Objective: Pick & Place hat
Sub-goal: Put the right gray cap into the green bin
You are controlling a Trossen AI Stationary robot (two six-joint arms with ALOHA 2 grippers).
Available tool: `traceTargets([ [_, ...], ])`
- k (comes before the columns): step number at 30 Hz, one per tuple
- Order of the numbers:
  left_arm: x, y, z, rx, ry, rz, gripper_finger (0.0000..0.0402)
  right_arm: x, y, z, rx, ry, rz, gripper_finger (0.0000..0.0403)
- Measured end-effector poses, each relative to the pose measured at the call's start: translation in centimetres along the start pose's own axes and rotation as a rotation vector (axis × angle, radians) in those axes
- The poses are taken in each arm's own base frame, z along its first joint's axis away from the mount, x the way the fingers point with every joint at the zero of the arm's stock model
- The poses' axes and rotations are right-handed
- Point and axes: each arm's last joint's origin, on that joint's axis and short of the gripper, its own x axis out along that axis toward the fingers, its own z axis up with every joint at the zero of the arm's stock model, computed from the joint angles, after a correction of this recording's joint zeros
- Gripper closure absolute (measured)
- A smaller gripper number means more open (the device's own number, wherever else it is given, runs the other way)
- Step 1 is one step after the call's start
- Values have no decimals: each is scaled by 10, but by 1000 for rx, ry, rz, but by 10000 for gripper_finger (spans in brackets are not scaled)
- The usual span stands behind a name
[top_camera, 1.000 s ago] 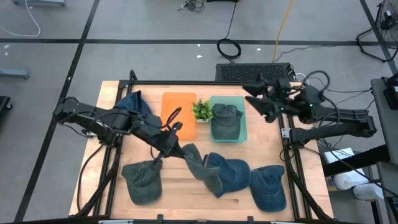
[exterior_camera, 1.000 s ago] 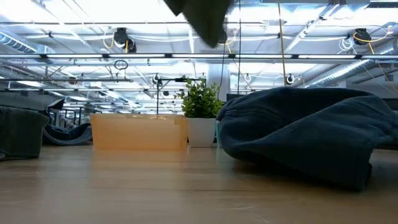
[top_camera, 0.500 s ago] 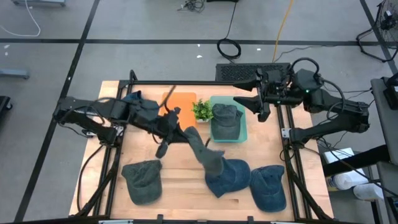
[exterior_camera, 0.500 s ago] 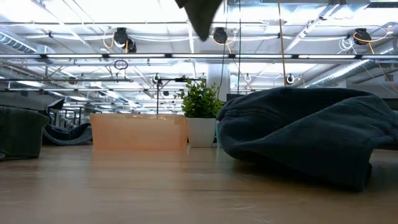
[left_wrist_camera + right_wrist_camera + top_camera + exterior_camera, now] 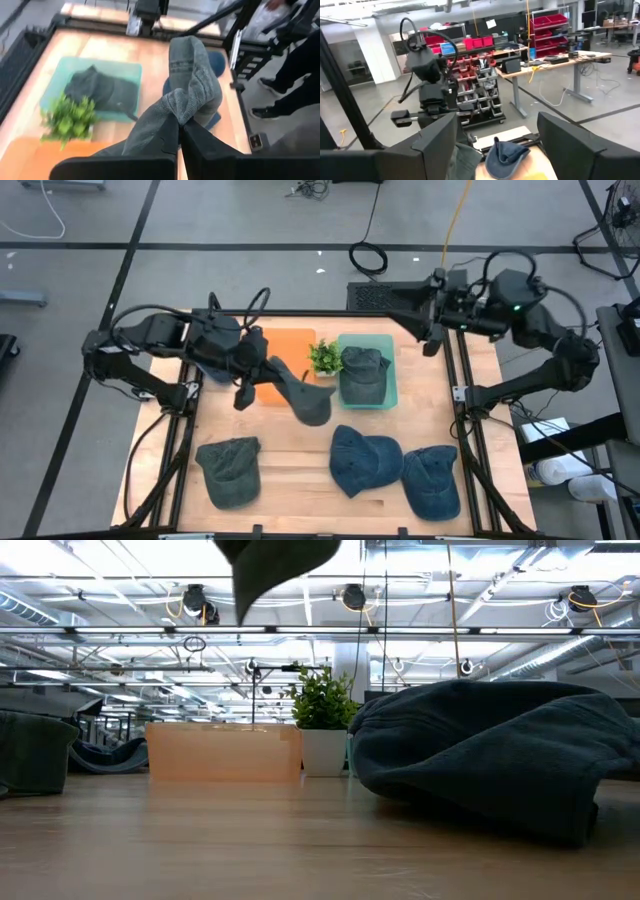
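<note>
Hat [image 5: 303, 392] aloft over wooden table [image 5: 290, 455]; concrete floor [image 5: 250, 230].

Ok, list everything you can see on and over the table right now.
Held hat: one, grey-green, hanging from the left gripper over the table's middle.
Hat in bin: one, grey-green, inside the teal bin.
Loose hats: grey-green, blue, blue, along the near edge.
Blue hat: one, far-left, under the left arm.
Orange tray: one, left of the plant.
Left gripper: shut on the held hat.
Right gripper: open, near the far edge, right of centre.
</note>
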Motion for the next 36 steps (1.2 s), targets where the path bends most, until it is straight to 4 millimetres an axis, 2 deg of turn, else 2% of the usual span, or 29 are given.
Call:
traceTargets([
  [7, -17, 2, 0, -86, 32, 98, 398, -16, 1, 15, -7, 25, -2, 135],
  [15, -29, 2, 12, -146, -49, 160, 398, -8, 1, 10, -35, 63, -4, 134],
  [26, -2, 5, 31, -120, -28, 185, 398, 32, 5, -11, -35, 167, 43, 60],
  [36, 26, 11, 41, -122, 19, 169, 398, 63, 18, -33, -6, 265, 94, 61],
])
